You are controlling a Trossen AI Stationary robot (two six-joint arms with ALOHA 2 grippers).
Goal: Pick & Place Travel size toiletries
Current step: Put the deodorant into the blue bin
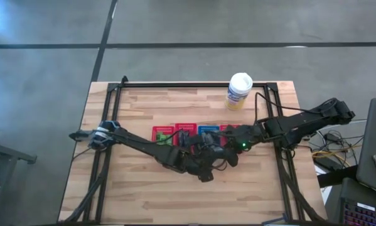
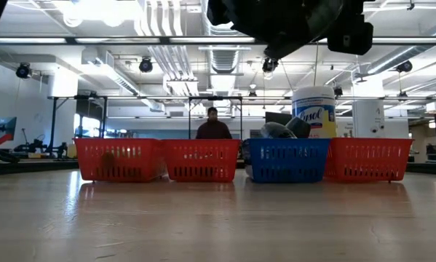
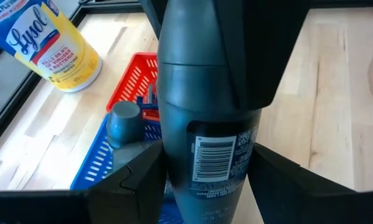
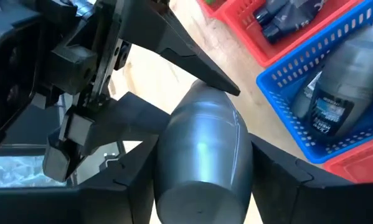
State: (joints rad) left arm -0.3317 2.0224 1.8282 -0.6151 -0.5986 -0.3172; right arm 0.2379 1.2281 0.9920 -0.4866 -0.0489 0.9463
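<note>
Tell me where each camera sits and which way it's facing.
High: overhead, straight down on the table; both arms meet mid-table.
Low: table-top height, facing the blue basket and room; arms overhead.
Left wrist: looks past the left gripper, half open around the grey tube.
Right wrist: past the right gripper, gripping the same tube; both wrists share the blue basket.

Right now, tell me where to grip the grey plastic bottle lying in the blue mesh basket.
Take the grey plastic bottle by its capped end, which pokes above the blue mesh basket rim; come from above, since walls hem its body. The left tool and right tool are both around another grey bottle.
</note>
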